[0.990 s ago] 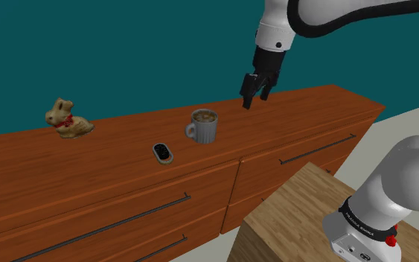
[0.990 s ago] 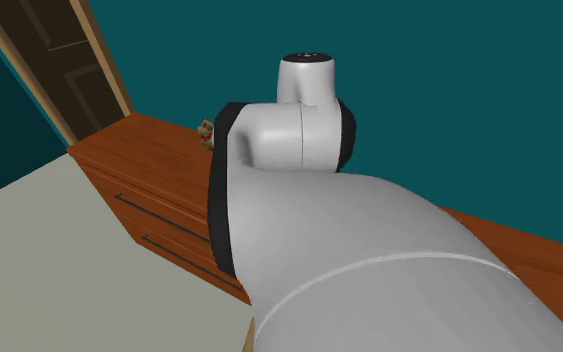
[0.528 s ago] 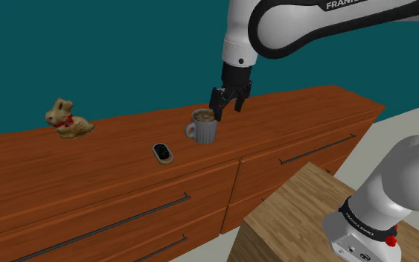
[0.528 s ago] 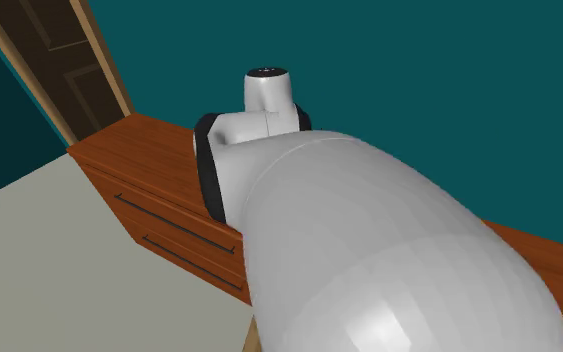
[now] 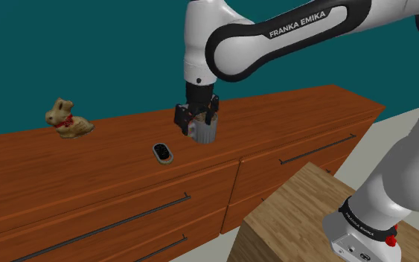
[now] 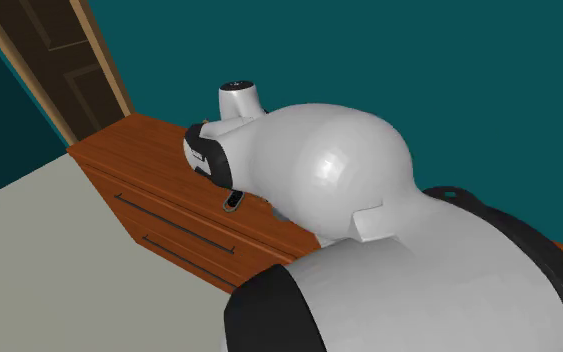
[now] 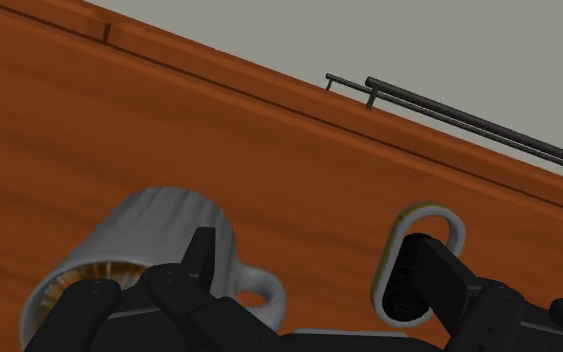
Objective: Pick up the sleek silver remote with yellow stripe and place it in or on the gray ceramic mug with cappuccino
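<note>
The remote (image 5: pixel 163 152) is a small dark oval with a pale rim, lying flat on the wooden dresser top (image 5: pixel 111 167). It also shows as the remote (image 6: pixel 233 201) near the dresser's front edge, and as the remote (image 7: pixel 419 250) partly behind one finger. The grey mug (image 5: pixel 206 132) holds a brown drink and stands to the remote's right in the shoulder view. My gripper (image 5: pixel 195 120) hangs open just over and in front of the mug, covering part of it. From the wrist, the mug (image 7: pixel 149 245) and the remote lie on either side of my gripper (image 7: pixel 314 250), which holds nothing.
A tan bunny figure (image 5: pixel 68 119) with a red ribbon sits at the far left of the dresser. Drawer handles (image 5: pixel 315 149) run along the dresser front. My wooden stand (image 5: pixel 304 216) is at the lower right. A brown door (image 6: pixel 64 60) stands beyond the dresser's end.
The arm has swung to the shoulder view's left and come down. The gripper went from up and right of the mug to just over it, closer to the remote.
</note>
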Robot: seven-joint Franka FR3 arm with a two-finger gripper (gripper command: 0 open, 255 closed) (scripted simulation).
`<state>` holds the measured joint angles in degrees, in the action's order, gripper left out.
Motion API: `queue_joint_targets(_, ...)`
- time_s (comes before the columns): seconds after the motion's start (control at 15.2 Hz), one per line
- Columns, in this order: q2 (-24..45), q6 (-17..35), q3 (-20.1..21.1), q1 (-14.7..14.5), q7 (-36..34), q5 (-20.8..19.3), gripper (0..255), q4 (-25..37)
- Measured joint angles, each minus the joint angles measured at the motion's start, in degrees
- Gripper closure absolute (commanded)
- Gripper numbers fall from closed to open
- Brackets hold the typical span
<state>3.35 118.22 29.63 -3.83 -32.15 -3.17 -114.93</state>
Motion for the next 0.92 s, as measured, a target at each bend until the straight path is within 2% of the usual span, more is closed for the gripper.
queue_joint_targets(0.26,9.7,0.2,0.6,-2.9,-6.0,-5.3,0,7.7)
queue_joint_targets(0.59,21.4,-1.1,-0.5,-8.0,-11.7,-10.9,0,18.8)
queue_joint_targets(0.92,24.6,0.9,-1.2,-9.2,-13.0,-12.5,0,19.6)
